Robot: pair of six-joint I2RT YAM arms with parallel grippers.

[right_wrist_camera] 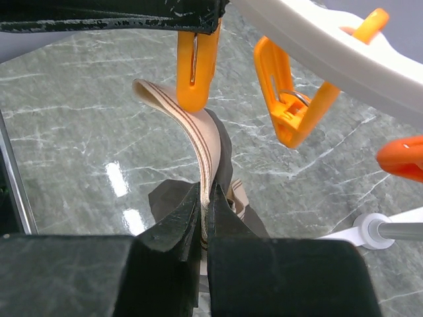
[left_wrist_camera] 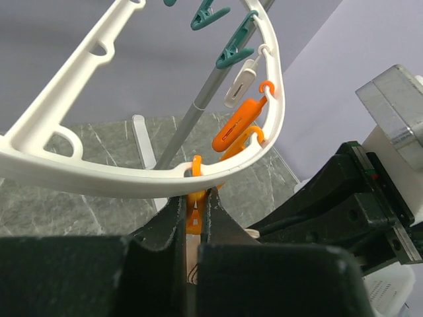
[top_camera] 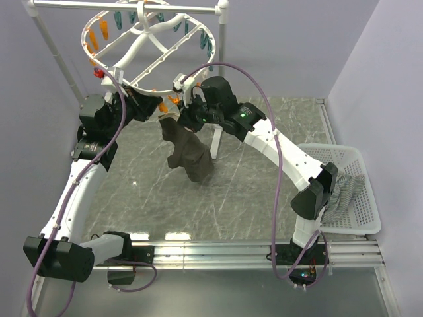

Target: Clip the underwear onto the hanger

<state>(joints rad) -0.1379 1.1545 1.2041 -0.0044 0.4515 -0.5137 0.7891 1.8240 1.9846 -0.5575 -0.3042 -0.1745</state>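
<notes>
While the hanger (top_camera: 147, 41) hangs overhead, we log the underwear (top_camera: 188, 155) dangling below its near rim | right gripper (right_wrist_camera: 203, 198) pinches the waistband (right_wrist_camera: 198, 139), which runs straight up from its fingers | left gripper (left_wrist_camera: 196, 198) squeezes the pin (right_wrist_camera: 195, 72) directly above, tip at the band's edge, bite unclear

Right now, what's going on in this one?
Two arms are partway through pegging the underwear to the white hanger. The right gripper is shut on the tan waistband and holds it up under the hanger's rim, while the dark cloth hangs loose below. The left gripper is shut on an orange clothespin dangling from that rim. The waistband's edge meets the pin's mouth, but I cannot tell if the pin has gripped it.
</notes>
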